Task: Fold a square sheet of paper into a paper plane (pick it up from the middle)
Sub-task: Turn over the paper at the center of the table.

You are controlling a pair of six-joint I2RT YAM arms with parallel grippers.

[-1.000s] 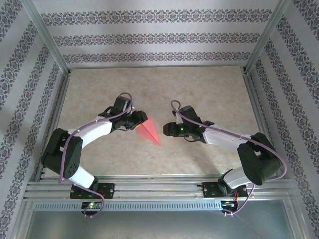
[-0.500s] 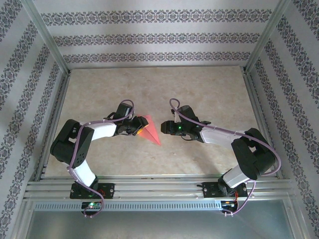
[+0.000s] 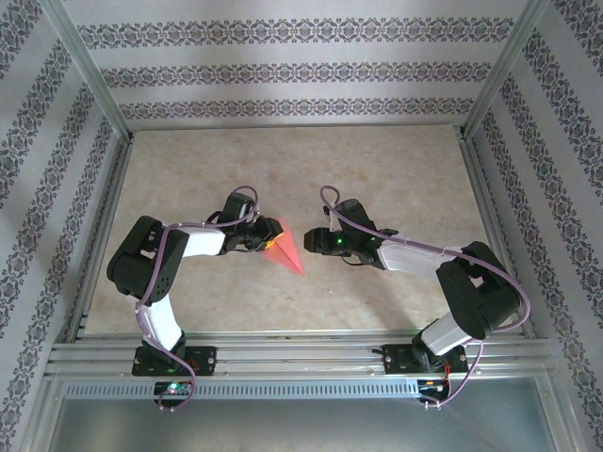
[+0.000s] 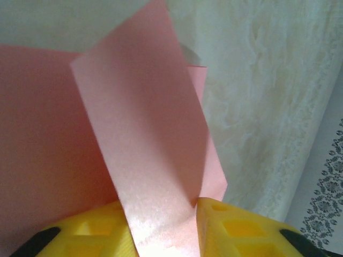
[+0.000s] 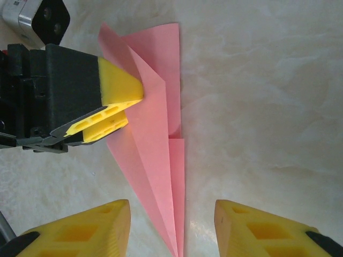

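The square sheet of paper now lies as a narrow salmon-pink paper plane [image 3: 286, 250] on the table between the arms, its point toward the near edge. One wing flap stands up from it [image 4: 144, 139]. My left gripper [image 3: 267, 241] is at the plane's wide end, its yellow fingers [image 5: 120, 85] closing on that raised flap [image 5: 140, 80]; the flap runs between them [image 4: 161, 219]. My right gripper [image 5: 171, 214] is open, its fingers either side of the plane's point [image 5: 174, 214] without touching it. In the top view it [image 3: 318, 243] sits just right of the plane.
The beige table [image 3: 377, 169] is walled by patterned panels and metal rails [image 3: 104, 226]. Both arms bend inward near the table's middle, their wrists close to each other.
My left gripper has narrowed onto the raised flap while moving down toward the table. The plane and the right gripper have barely shifted.
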